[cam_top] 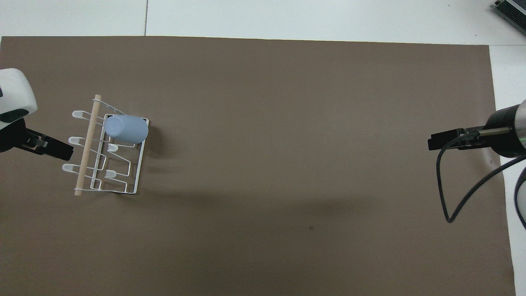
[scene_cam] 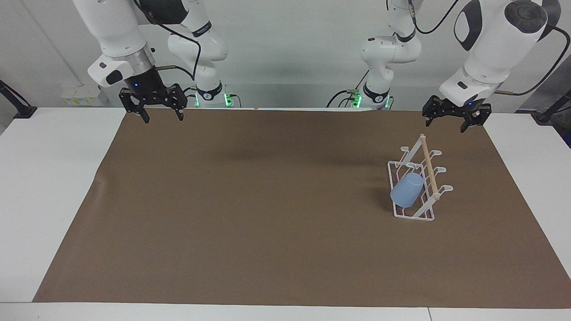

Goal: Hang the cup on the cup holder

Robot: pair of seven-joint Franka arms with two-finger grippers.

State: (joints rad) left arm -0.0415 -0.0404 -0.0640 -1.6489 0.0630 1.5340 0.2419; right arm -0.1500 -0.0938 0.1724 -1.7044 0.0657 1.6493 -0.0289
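The light-blue cup (scene_cam: pixel 407 189) hangs mouth-down and tilted on a prong of the white wire cup holder (scene_cam: pixel 413 215), on the row toward the right arm's end and farthest from the robots. It also shows in the overhead view (cam_top: pixel 126 129), on the cup holder (cam_top: pixel 138 174). A light wooden rod (scene_cam: pixel 429 168) runs along the holder's top. My left gripper (scene_cam: pixel 445 123) is open and empty in the air, off the holder's side toward the left arm's end; it also shows in the overhead view (cam_top: pixel 61 151). My right gripper (scene_cam: pixel 163 118) is open and empty; it waits over the mat's edge at its own end.
A brown mat (scene_cam: pixel 267 214) covers most of the white table (scene_cam: pixel 49 187). The holder stands on the mat toward the left arm's end. A black cable (cam_top: pixel 446 193) loops from the right arm over the mat.
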